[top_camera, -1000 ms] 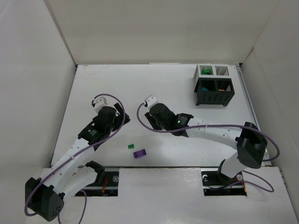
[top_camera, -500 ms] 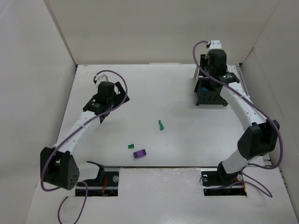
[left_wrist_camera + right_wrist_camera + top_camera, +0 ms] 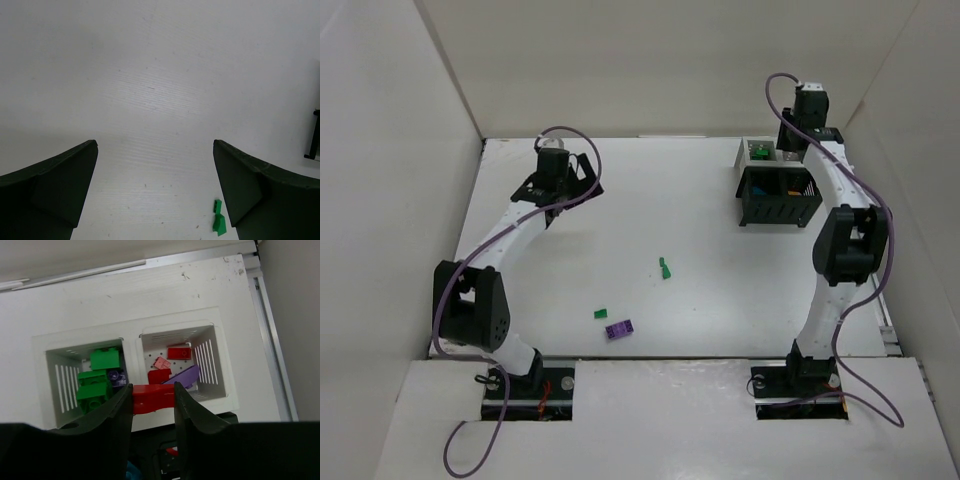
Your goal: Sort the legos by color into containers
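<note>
My right gripper [image 3: 154, 399] is shut on a red lego [image 3: 153, 397] and holds it above the containers [image 3: 778, 182], over the wall between the two white bins. The left white bin [image 3: 56, 382] holds green legos [image 3: 98, 381]. The right white bin [image 3: 216, 365] holds red pieces and a purple one [image 3: 184, 376]. In the top view the right gripper [image 3: 794, 138] is at the back right. My left gripper [image 3: 572, 180] is open and empty over the far left of the table. A green lego [image 3: 664, 268], a small green lego [image 3: 601, 313] and a purple lego [image 3: 618, 328] lie on the table.
The two black bins [image 3: 780, 200] stand in front of the white ones; an edge of one shows in the left wrist view [image 3: 314, 134]. The green lego shows there too [image 3: 218, 220]. White walls close in the table on the left, back and right.
The right arm has swung from the middle of the table to above the bins at the back right. The left arm has moved back toward the far left. A green lego now shows mid-table.
</note>
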